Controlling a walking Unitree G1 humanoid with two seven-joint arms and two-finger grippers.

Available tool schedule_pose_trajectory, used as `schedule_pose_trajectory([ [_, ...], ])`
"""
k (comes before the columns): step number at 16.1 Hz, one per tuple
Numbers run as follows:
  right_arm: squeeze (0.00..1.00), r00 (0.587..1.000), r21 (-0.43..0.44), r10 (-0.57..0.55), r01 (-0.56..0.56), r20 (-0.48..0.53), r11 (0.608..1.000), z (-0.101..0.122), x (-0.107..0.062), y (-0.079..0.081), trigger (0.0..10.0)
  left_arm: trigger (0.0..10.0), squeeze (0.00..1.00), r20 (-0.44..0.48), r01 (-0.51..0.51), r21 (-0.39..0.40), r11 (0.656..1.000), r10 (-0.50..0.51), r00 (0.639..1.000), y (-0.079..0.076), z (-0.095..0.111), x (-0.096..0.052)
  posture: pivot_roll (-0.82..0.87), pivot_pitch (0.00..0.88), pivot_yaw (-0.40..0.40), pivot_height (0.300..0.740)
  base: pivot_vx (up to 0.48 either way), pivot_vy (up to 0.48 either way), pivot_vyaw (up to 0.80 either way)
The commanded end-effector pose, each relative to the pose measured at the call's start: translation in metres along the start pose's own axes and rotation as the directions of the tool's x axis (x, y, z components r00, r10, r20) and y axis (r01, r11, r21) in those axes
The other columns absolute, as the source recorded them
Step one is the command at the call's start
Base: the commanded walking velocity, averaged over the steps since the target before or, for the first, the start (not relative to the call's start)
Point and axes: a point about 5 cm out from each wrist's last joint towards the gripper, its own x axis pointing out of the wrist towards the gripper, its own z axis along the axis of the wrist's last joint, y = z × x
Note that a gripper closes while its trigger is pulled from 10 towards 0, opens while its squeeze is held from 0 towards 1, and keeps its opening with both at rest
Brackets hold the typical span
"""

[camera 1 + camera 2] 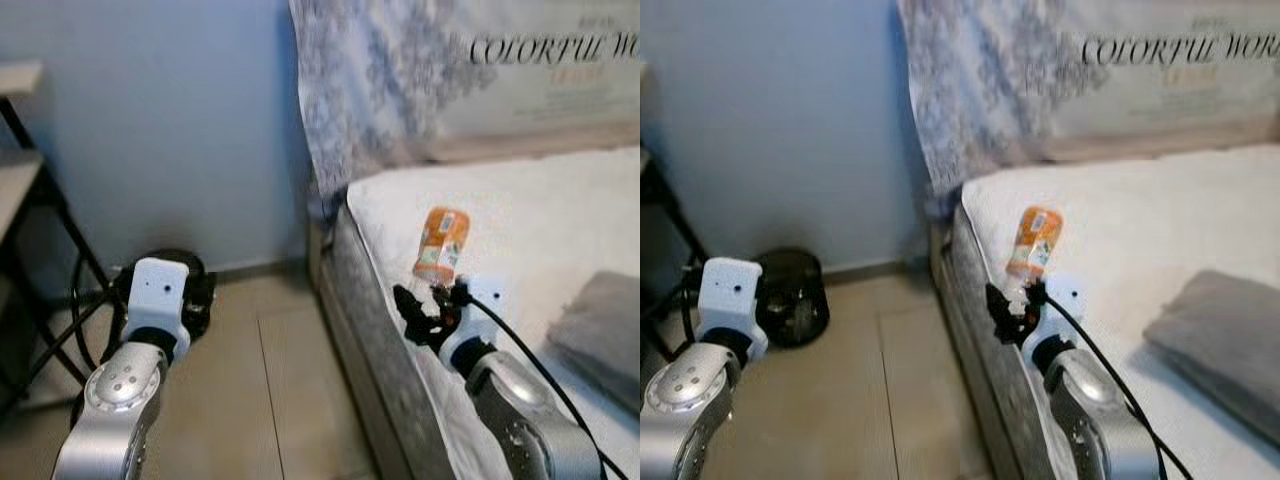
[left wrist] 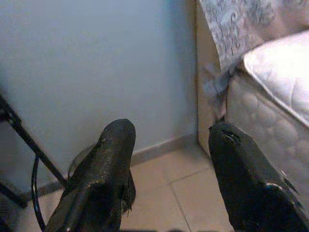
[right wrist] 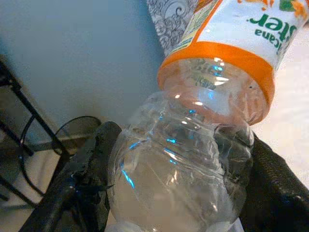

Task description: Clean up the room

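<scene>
- The bed (image 1: 540, 200) lies under and beyond your right gripper (image 1: 428, 308), its white quilted mattress running away from the fingers toward a patterned grey cloth (image 1: 370, 90) hanging at the head end.
- A folded grey blanket (image 1: 600, 335) rests on the mattress, off to the outer side of your right arm.
- The black bin (image 1: 790, 295) stands on the tiled floor by the blue wall, just ahead of your left gripper (image 2: 171, 179).
- Your left gripper hangs over the floor with its fingers spread and nothing between them.
- Your right gripper is clamped on the clear end of the plastic bottle (image 1: 441, 243), whose orange label points up and away from the fingers, above the mattress edge.
</scene>
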Motion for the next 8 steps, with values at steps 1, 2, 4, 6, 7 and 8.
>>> schedule_pose_trajectory([
  [1,0.00,1.000,-0.010,-0.020,0.020,-0.003,1.000,0.0011,-0.0013,-0.0055,10.0,10.0,0.00,0.024,0.021,-0.004,1.000,-0.020,0.999,-0.0043,0.0058,0.0012,-0.01,0.000,-0.009,0.740,0.277,0.000,0.80],
  [2,0.00,1.000,-0.010,-0.015,0.015,-0.002,1.000,0.0020,-0.0003,-0.0044,10.0,10.0,0.00,0.027,0.016,-0.007,1.000,-0.016,0.999,-0.0033,0.0073,0.0023,-0.01,0.000,-0.008,0.740,0.285,0.000,0.80],
  [4,0.00,1.000,-0.011,-0.002,0.003,0.014,1.000,0.0043,0.0016,-0.0021,10.0,10.0,0.00,0.027,0.018,-0.007,1.000,-0.017,0.999,-0.0032,0.0076,0.0039,-0.01,0.000,-0.007,0.740,0.292,0.000,0.80],
  [6,0.00,1.000,0.011,-0.013,0.012,0.022,1.000,0.0050,0.0027,-0.0031,10.0,10.0,0.00,0.027,0.024,-0.005,1.000,-0.024,0.999,-0.0039,0.0073,0.0050,-0.01,0.000,-0.009,0.740,0.298,0.000,0.00],
  [7,0.00,1.000,-0.010,-0.010,0.010,0.019,1.000,0.0054,0.0034,-0.0034,10.0,10.0,0.00,0.028,0.025,-0.005,1.000,-0.024,0.999,-0.0042,0.0080,0.0059,-0.01,0.000,-0.011,0.740,0.307,0.000,0.00],
  [8,0.00,1.000,-0.028,-0.013,0.013,0.016,1.000,0.0053,0.0040,-0.0037,10.0,10.0,0.00,0.029,0.026,-0.005,1.000,-0.026,0.999,-0.0044,0.0084,0.0062,-0.01,0.000,-0.011,0.740,0.300,0.000,0.00],
])
